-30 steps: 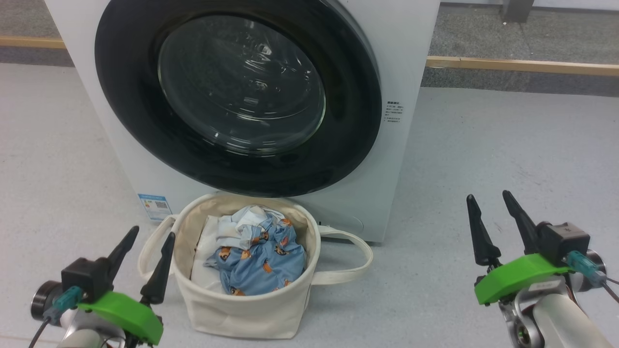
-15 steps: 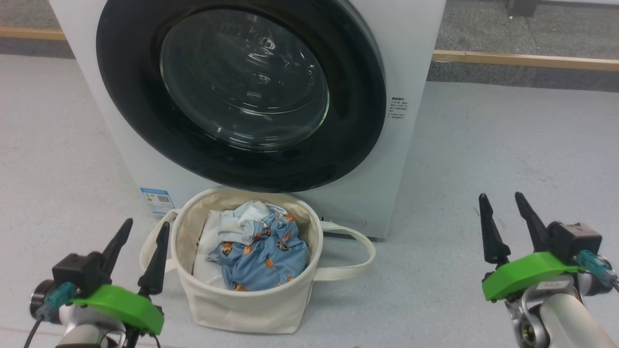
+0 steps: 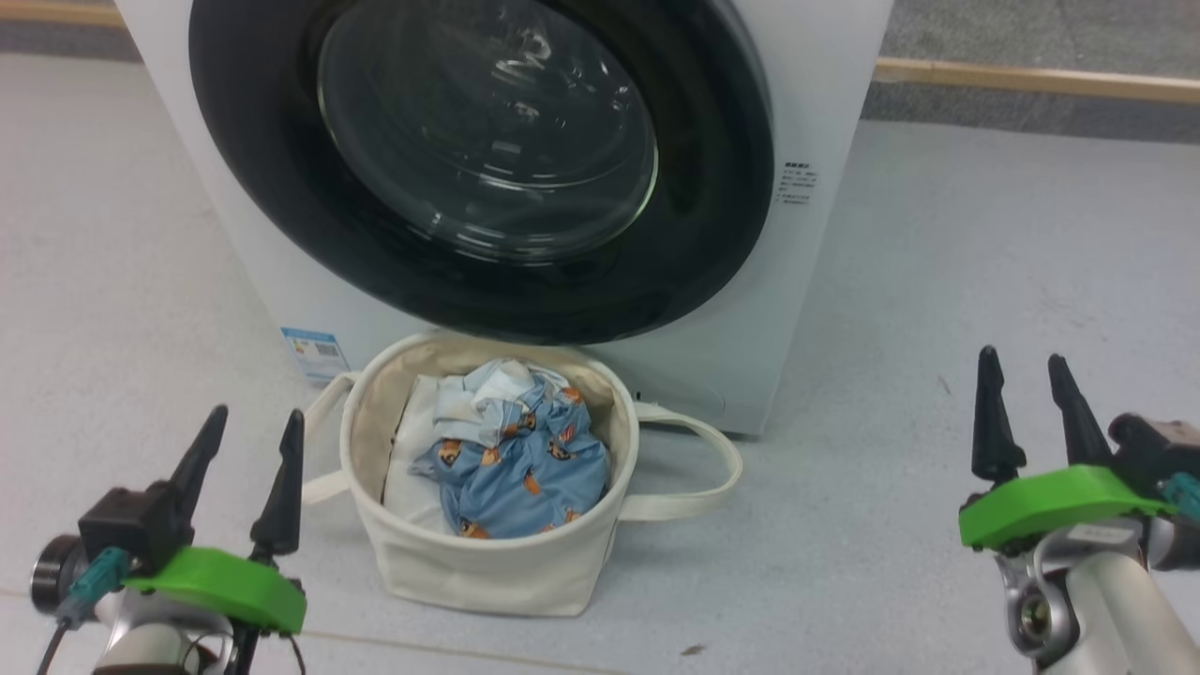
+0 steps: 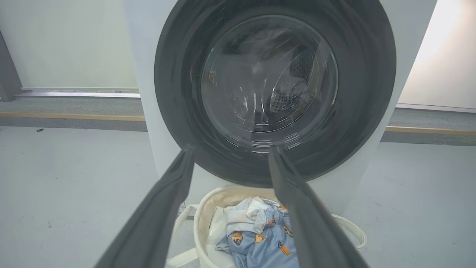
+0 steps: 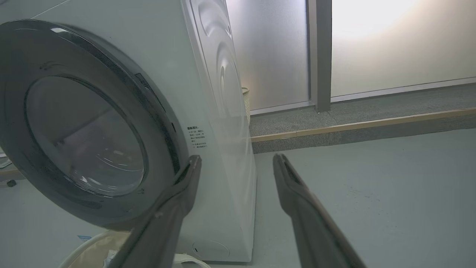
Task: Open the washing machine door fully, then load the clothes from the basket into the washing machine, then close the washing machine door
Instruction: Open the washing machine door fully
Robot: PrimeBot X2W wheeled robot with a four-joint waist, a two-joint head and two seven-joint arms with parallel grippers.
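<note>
The white washing machine (image 3: 825,103) stands ahead with its round black-rimmed glass door (image 3: 487,159) closed flat against the front. Just before it on the floor sits the cream canvas basket (image 3: 487,562), holding light blue bear-print clothes (image 3: 520,469) beside a white bundle. My left gripper (image 3: 253,422) hovers open at the lower left, left of the basket, nothing between its fingers. My right gripper (image 3: 1027,361) is open at the lower right, well clear of the machine. The left wrist view faces the door (image 4: 275,89) and the clothes (image 4: 260,242); the right wrist view shows the door (image 5: 85,134) from the side.
Grey floor (image 3: 984,262) spreads to both sides of the machine. A wooden strip (image 3: 1031,80) and a dark raised ledge run along the back. A blue label sticker (image 3: 314,352) marks the machine's lower left front. The basket's loop handle (image 3: 712,469) juts right.
The whole head view has shifted: the machine sits higher and the basket further right, so the camera has moved. Both grippers stay open and empty.
</note>
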